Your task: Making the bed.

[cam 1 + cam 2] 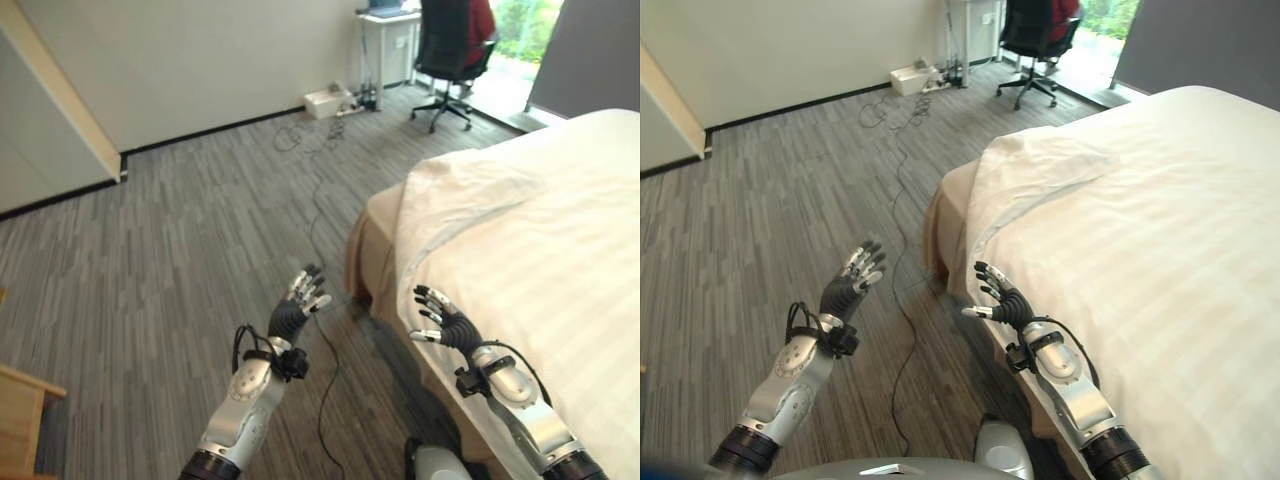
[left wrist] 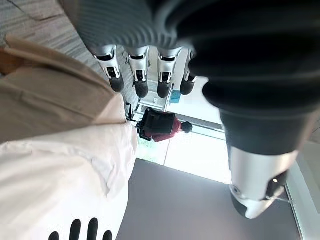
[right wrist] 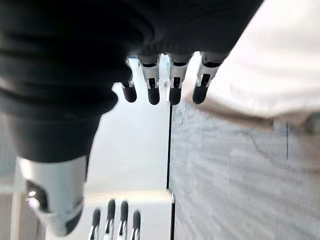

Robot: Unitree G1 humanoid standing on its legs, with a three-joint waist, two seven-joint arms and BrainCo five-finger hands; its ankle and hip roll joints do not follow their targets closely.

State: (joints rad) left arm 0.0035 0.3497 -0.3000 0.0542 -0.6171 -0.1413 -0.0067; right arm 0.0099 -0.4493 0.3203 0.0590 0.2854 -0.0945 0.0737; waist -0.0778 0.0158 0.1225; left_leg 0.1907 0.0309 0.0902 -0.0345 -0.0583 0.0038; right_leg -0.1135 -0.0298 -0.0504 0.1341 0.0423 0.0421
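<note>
Left eye view: left hand (image 1: 298, 305) and right hand (image 1: 438, 318) are hovering low centre, fingers spread, holding nothing. White sheet (image 1: 470, 195) is lying rumpled over the bed (image 1: 375, 235) corner at right; probably soft, light, best gripped along its folded edge.

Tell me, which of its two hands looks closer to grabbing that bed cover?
The right hand, probably. It hovers open at the edge of the white cover near the bed's corner, while the left hand, also open, hangs over the grey floor, apart from the bed.
</note>
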